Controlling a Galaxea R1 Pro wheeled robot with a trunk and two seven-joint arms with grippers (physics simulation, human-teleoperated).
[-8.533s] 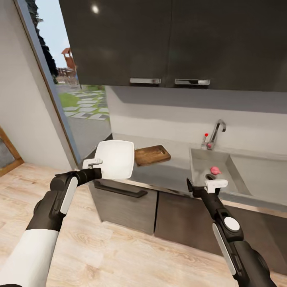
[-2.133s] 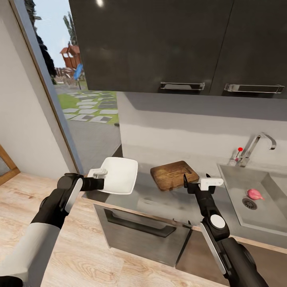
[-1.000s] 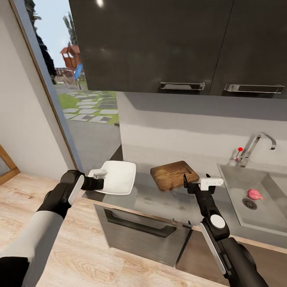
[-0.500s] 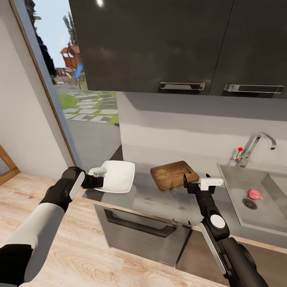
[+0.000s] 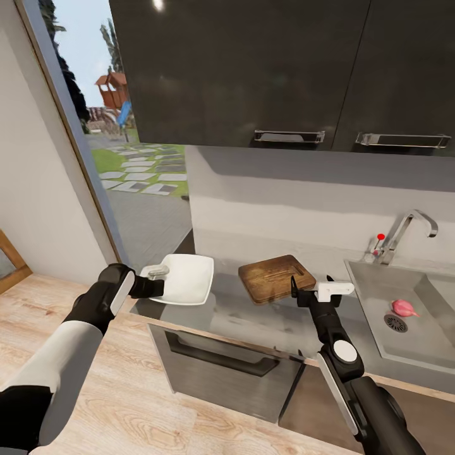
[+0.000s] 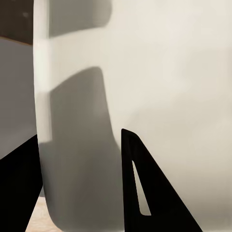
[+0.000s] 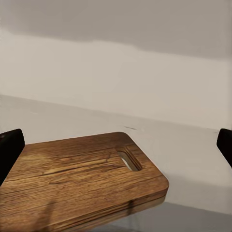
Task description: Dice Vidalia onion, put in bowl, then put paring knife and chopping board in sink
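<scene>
A kitchen, seen from above the robot's two arms. The left claw (image 5: pixel 158 273) pinches the near rim of a white square bowl (image 5: pixel 187 279), one finger (image 6: pixel 145 193) inside it and one outside, holding it low over the left end of the grey desk (image 5: pixel 265 316); whether the bowl rests on the surface cannot be told. The right claw (image 5: pixel 309 284) hangs spread and empty just in front of a brown chopping board (image 5: pixel 275 277), which lies flat on the desk near the back wall, its slot handle toward the sink.

The step in hand looks like setting the bowl down on the desk. The onion (image 5: pixel 404 308), a small pink lump, sits untouched in the steel sink (image 5: pixel 379 328) at the right, beside the drain, so the cutting has not begun. The next move probably calls for letting go of the bowl, then reaching the right arm sideways into the sink for the onion.

The desk is smooth and grey with a metal front edge over dark drawers. A chrome tap (image 5: pixel 407 232) with a red dot stands behind the sink. Dark cupboards (image 5: pixel 278 69) with steel handles hang above. To the left, a tall opening shows a garden with stepping stones. The floor (image 5: pixel 133 404) is pale wood.
</scene>
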